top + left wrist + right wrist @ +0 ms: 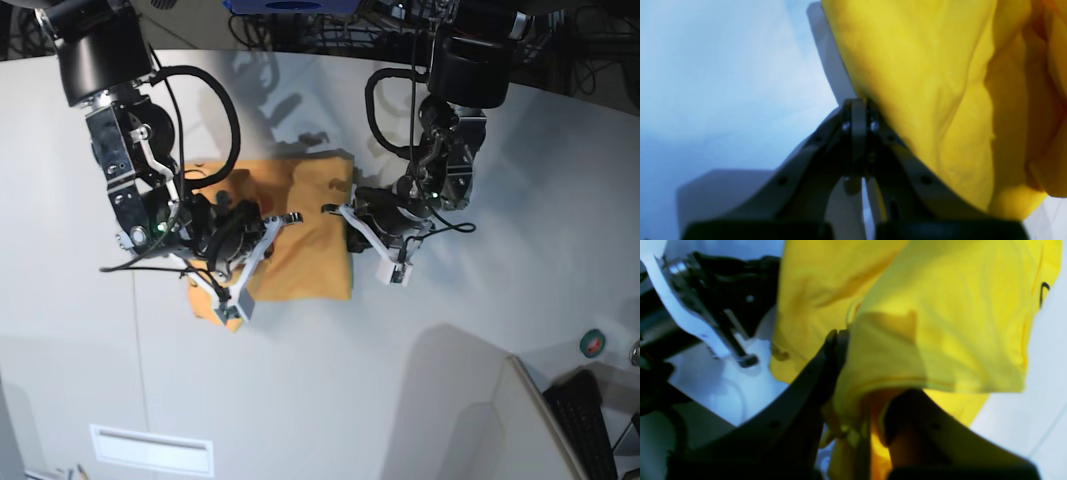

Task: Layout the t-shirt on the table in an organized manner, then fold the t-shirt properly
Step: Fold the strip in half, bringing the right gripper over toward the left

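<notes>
The large smooth white-grey table (330, 370) carries the soft orange-yellow cotton t-shirt (300, 235), which lies toward the far edge of the table, roughly midway between its left and right edges, as a compact, partly doubled-over patch with bunched layers, not a flat spread garment. In the base view the right arm's gripper (285, 218) sits over the shirt's left portion; the right wrist view shows the right gripper (853, 350) with its jaws narrowed onto a gathered fold of fabric, cloth draping over one finger and a short stroke of black lettering (1043, 293) visible near the shirt's edge. The left gripper (335, 210) stands at the shirt's right edge; the left wrist view shows the left gripper (858, 110) with its jaws pressed fully together at the cloth border, a thin strip of yellow showing low between the fingers, so a pinch on the hem is likely but cannot be confirmed. Judged from this arrangement, the step in hand is the layout or an early fold, with both arms engaged on opposite sides of the garment. The next move calls for the right gripper to open, then the left arm to swing toward the centre over the shirt as it is folded into a smaller patch; uneven pull risks dragging the shirt or slipping the thin left-side hold.
</notes>
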You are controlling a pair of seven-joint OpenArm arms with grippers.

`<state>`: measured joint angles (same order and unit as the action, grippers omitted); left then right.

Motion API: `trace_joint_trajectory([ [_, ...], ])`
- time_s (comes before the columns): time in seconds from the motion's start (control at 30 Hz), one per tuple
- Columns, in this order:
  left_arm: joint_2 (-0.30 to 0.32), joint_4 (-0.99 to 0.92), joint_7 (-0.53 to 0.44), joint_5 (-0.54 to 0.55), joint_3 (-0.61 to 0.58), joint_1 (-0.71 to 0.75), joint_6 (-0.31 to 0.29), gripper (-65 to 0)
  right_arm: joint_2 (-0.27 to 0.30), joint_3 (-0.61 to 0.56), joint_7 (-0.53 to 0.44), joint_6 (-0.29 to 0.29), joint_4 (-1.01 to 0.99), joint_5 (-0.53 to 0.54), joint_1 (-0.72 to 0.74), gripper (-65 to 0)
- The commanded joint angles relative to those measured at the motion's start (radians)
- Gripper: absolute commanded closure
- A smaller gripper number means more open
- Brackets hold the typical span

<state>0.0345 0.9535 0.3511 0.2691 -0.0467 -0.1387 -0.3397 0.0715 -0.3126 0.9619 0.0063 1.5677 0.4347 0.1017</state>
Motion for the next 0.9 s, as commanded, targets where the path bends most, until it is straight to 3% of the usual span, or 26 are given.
trace_joint_trajectory([
  [0.0,0.000,0.014,-0.013,0.006,0.000,-0.019,-0.003,0.0,-0.006,0.000,-0.033,-0.002,0.017,0.008,0.026,0.0],
  [0.5,0.000,0.012,-0.013,0.006,0.000,-0.020,-0.003,0.0,-0.063,-0.055,-0.047,-0.006,-0.036,0.006,0.042,0.0],
  [0.87,0.002,0.017,-0.013,0.006,0.000,-0.017,-0.003,0.0,-0.108,-0.055,-0.151,-0.006,-0.191,0.006,0.071,0.0],
])
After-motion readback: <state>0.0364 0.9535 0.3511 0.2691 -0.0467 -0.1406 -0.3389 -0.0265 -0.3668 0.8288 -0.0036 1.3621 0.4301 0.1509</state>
